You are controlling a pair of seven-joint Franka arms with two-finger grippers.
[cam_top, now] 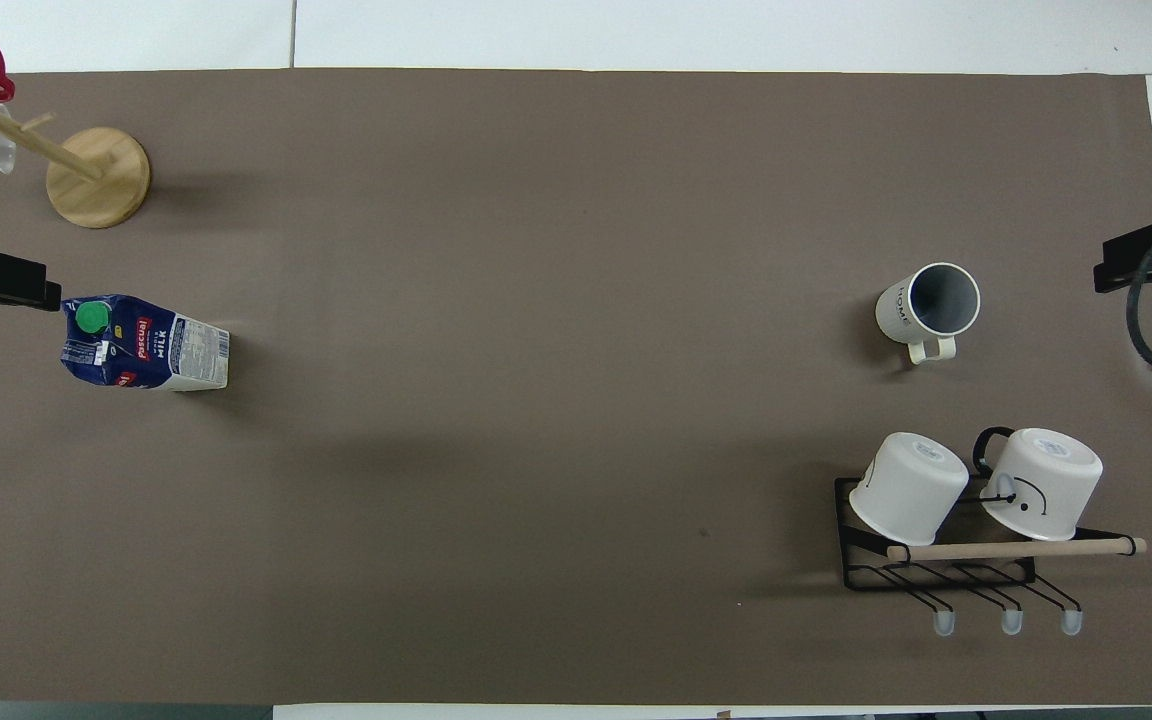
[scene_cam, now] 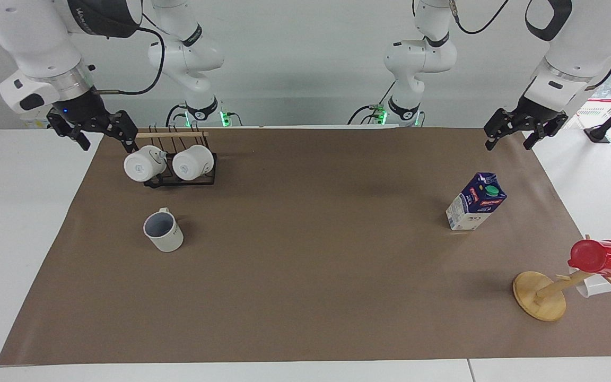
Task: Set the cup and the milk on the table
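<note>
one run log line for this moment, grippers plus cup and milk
left gripper: open, empty, raised | right gripper: open, empty, raised | cup: upright on table | milk: upright on table

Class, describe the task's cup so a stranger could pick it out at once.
Start at the black wire rack near the right arm's end of the table. The cup stands farther from the robots, upright on brown paper. Unlike the rack's two tipped white mugs, it shows a grey inside.

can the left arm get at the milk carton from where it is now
Probably yes. The left gripper hangs open and empty over the sheet's edge at its own end of the table, and nothing stands between it and the milk; the red cup is well clear.
</note>
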